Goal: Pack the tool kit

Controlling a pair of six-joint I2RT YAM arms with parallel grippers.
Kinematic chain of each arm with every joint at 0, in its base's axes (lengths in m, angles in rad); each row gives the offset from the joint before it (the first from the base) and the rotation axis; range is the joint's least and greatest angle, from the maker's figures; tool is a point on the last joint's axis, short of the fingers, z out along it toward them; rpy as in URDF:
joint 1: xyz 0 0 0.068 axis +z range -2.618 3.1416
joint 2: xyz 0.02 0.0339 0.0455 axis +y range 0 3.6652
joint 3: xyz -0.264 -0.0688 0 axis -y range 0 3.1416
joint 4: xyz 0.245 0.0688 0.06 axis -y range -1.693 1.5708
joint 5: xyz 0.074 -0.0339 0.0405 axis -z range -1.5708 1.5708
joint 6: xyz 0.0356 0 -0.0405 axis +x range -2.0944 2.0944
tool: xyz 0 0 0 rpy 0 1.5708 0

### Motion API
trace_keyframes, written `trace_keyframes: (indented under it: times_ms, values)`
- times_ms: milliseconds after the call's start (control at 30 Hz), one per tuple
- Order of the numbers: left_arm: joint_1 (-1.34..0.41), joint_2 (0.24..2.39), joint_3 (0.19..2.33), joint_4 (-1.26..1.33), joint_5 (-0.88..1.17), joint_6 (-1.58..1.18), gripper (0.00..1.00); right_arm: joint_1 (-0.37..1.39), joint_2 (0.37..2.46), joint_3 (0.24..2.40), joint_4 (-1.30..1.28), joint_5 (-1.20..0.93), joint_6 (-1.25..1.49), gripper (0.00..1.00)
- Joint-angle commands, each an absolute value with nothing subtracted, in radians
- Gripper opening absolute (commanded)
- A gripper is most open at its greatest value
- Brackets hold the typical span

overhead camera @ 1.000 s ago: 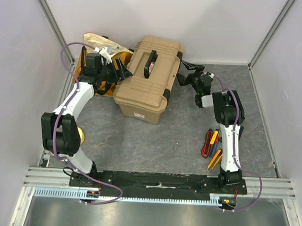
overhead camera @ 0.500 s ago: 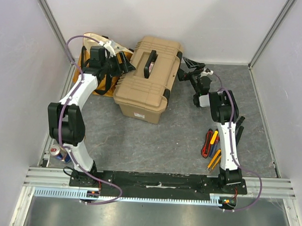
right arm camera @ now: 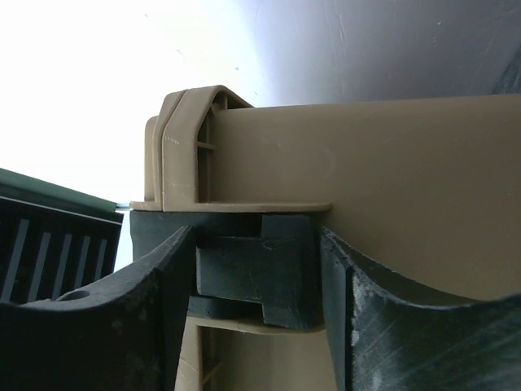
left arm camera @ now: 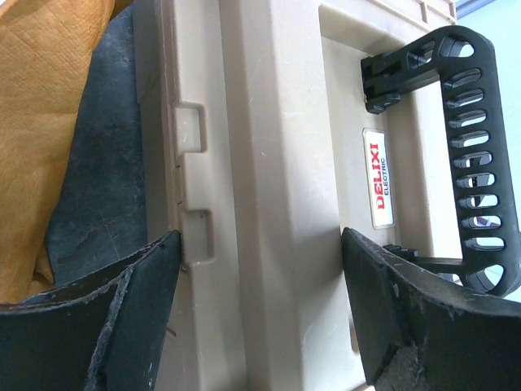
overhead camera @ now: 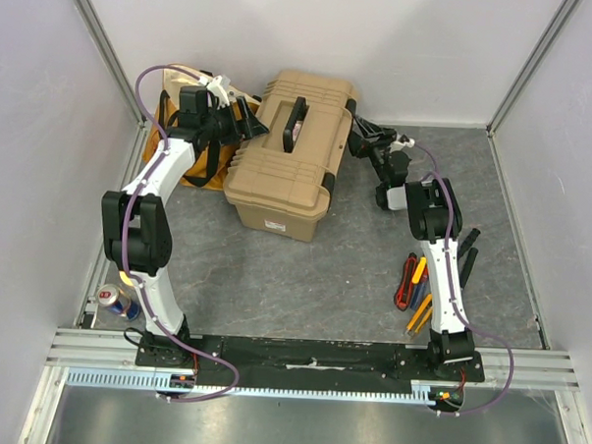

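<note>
The tan ribbed toolbox (overhead camera: 291,155) stands closed at the back centre, its black handle (overhead camera: 294,122) on the lid. My left gripper (overhead camera: 249,128) is open at the box's left rear edge. In the left wrist view its jaws (left arm camera: 256,269) straddle a raised rib of the lid (left arm camera: 277,163), with the handle (left arm camera: 482,147) to the right. My right gripper (overhead camera: 360,138) is at the box's right side. In the right wrist view it (right arm camera: 254,261) is open, with its jaws close on either side of a black latch (right arm camera: 256,273). Several red, yellow and black-handled hand tools (overhead camera: 417,286) lie on the table by the right arm.
An orange-yellow cloth bag (overhead camera: 179,138) lies left of the toolbox, behind my left arm; it also shows in the left wrist view (left arm camera: 49,122). A small can (overhead camera: 109,298) stands at the near left by the left arm's base. Walls close the table's sides and back.
My left gripper has moved only slightly, by the toolbox lid's edge. My right gripper has stayed close to the box's right latch. The toolbox has not moved.
</note>
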State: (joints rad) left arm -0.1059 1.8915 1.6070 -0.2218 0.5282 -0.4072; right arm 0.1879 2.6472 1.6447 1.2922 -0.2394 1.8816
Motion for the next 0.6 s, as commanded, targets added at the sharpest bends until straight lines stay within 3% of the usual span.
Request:
trace_keyframes:
  times_ms: [0,200,433,567]
  values:
    - [-0.123,1.894,1.578,-0.235,0.615,-0.362,0.83,0.215,2.638,1.663,1.732,-0.296,1.871,0.59]
    - [-0.123,1.896,1.577,-0.250,0.603,-0.354,0.83,0.218,2.602,1.585,1.732,-0.282,1.862,0.41]
    - [-0.123,1.891,1.582,-0.276,0.555,-0.351,0.82,0.213,2.533,1.528,1.614,-0.310,1.795,0.29]
    - [-0.123,1.884,1.582,-0.298,0.514,-0.353,0.82,0.207,2.447,1.488,1.426,-0.354,1.691,0.29]
